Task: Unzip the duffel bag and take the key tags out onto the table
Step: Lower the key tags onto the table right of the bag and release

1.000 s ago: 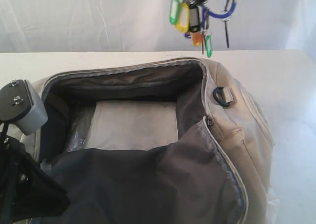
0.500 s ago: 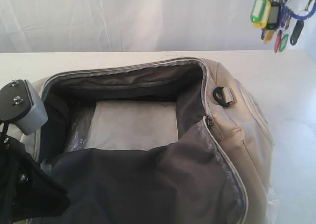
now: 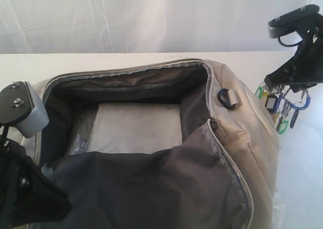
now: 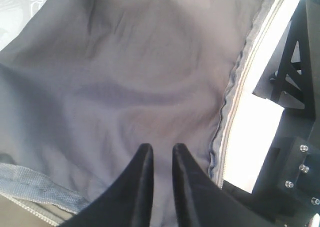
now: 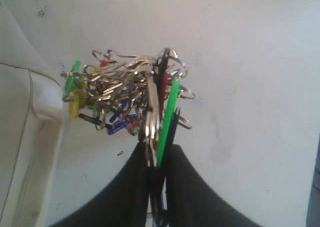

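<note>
Beige fabric duffel bag (image 3: 252, 138) gapes open, pale flat panel (image 3: 136, 128) inside, right gripper (image 5: 156, 157) pinches colourful plastic key tags (image 3: 280, 110) beside it, left gripper (image 4: 159, 154) nearly closed against dark lining (image 4: 125, 77), grip unclear.

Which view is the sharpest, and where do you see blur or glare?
Exterior view: soft overall, the table washed out, the key tags small and blurry. Left wrist view: sharpest; the left gripper out of focus. Right wrist view: the tags look blurry.
</note>
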{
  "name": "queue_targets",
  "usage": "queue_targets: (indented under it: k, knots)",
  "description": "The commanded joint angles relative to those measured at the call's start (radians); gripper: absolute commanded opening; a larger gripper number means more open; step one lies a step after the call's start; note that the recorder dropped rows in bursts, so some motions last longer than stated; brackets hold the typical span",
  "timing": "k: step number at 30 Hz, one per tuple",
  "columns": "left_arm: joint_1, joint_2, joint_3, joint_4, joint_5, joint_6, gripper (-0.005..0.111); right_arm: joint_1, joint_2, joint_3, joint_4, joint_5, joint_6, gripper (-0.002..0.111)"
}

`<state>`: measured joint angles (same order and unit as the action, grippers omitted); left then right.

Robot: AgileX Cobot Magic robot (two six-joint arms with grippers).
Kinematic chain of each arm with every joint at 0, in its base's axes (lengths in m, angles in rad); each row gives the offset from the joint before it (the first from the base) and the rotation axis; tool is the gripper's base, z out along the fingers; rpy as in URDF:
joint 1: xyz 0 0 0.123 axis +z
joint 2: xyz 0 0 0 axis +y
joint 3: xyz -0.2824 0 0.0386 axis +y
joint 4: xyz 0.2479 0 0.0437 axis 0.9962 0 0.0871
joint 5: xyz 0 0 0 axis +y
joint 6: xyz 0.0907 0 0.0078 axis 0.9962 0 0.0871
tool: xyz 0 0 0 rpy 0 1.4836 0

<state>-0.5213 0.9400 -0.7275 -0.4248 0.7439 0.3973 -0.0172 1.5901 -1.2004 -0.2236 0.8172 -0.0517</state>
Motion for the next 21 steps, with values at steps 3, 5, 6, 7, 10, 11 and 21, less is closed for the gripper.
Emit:
queue_targets:
  k: [3,5,6,7,10,11,21]
  knots:
    - [-0.002,-0.008,-0.001,-0.007,0.007,0.000,0.020,-0.006,0.081,0.028,0.005,-0.066,0.068,0.000]
    - [-0.002,-0.008,-0.001,-0.007,0.007,0.000,0.020,-0.006,0.109,0.028,0.013,-0.066,0.081,0.000]
    - [-0.002,-0.008,-0.001,-0.007,0.007,0.000,0.020,-0.006,0.121,0.028,0.026,-0.066,0.083,0.000]
    - [-0.002,-0.008,-0.001,-0.007,0.007,0.000,0.020,-0.006,0.132,0.028,0.048,-0.066,0.083,0.000]
    - [-0.002,-0.008,-0.001,-0.007,0.007,0.000,0.020,-0.006,0.160,0.028,0.111,-0.066,0.074,0.000]
    - [-0.002,-0.008,-0.001,-0.007,0.007,0.000,0.020,-0.006,0.168,0.028,0.129,-0.066,0.063,0.000]
    - [-0.002,-0.008,-0.001,-0.007,0.004,0.000,0.020,-0.004,0.179,0.028,0.250,-0.072,0.000,0.030]
